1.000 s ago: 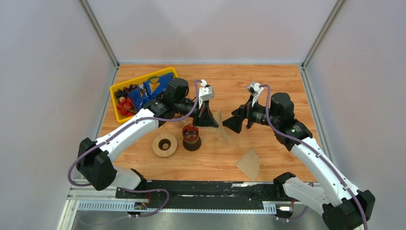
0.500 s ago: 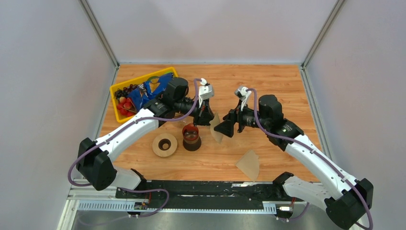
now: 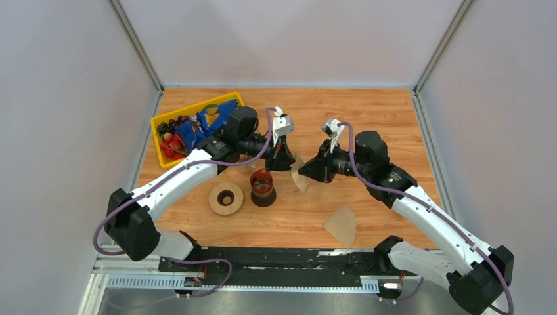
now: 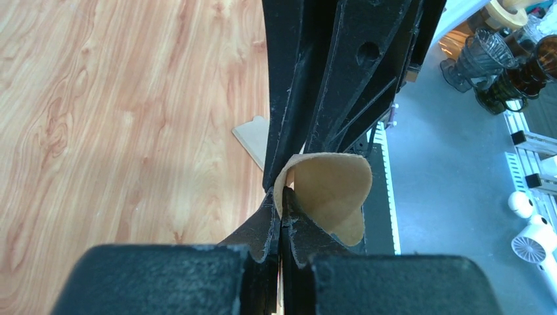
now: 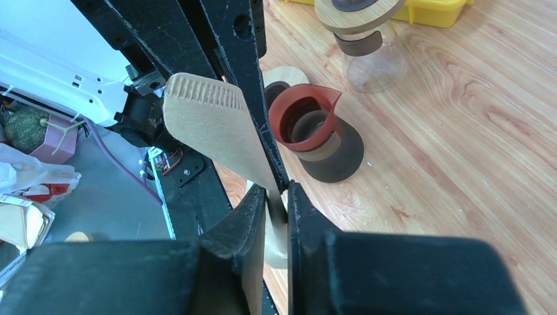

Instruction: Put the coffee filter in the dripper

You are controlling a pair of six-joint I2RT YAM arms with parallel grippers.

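A light orange wood-grain table (image 3: 368, 111) fills the floor of a booth closed on three sides by plain pale grey walls (image 3: 282, 39), with metal posts in the back corners and a black rail along the near edge. Above the middle of the table, a thin light-tan paper coffee filter (image 3: 301, 178) hangs clear of the wood between the two arms. The left gripper (image 3: 284, 163) has its fingers pressed together on one edge of it. The right gripper (image 3: 307, 172) pinches it from the opposite side, with paper showing between its nearly closed fingers. The clear round glass carafe (image 5: 368, 59) with a tan wooden disc on top stands on the table just beside a yellow plastic tray (image 3: 161, 125) of fruit, apart from the held filter. A dark red-brown vessel on a black base (image 3: 263, 188) and a tan wooden ring disc (image 3: 225, 198) sit near each other left of centre. A second flat tan paper cone (image 3: 341, 225) lies near the front edge.
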